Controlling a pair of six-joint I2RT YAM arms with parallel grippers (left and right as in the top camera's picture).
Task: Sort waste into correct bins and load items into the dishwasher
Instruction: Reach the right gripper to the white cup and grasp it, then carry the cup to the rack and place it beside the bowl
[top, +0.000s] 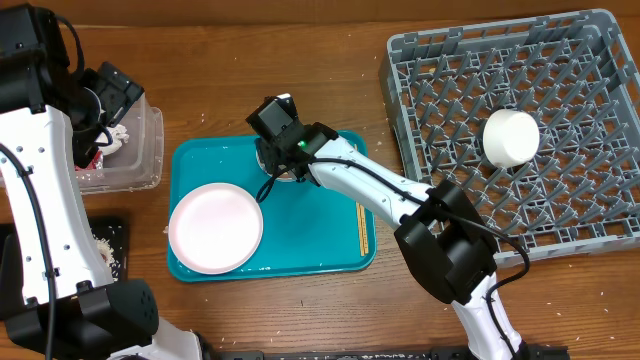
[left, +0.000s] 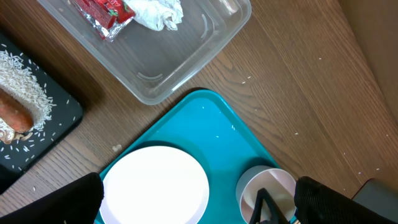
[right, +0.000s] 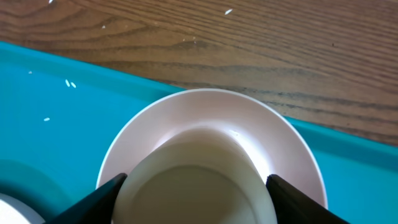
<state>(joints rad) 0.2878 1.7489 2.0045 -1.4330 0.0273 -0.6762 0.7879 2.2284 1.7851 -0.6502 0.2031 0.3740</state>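
My right gripper (top: 277, 152) (right: 196, 193) has its fingers against both sides of a white bowl (right: 193, 180), which sits tilted at the back of the teal tray. The bowl also shows in the left wrist view (left: 268, 190). A large white plate (top: 215, 228) (left: 155, 186) lies at the tray's front left. Chopsticks (top: 362, 230) lie along the tray's right edge. A white cup (top: 510, 137) stands in the grey dish rack (top: 560, 60). My left gripper (top: 112, 92) (left: 199, 202) is open and empty, above the clear tub.
The clear tub (top: 150, 150) (left: 186, 68) holds the red wrapper (left: 102, 14) and the napkin (left: 158, 14). The black tray (top: 112, 240) (left: 62, 118) holds rice (left: 25, 74) and the carrot (left: 15, 112). The teal tray (top: 310, 240) lies between tub and rack.
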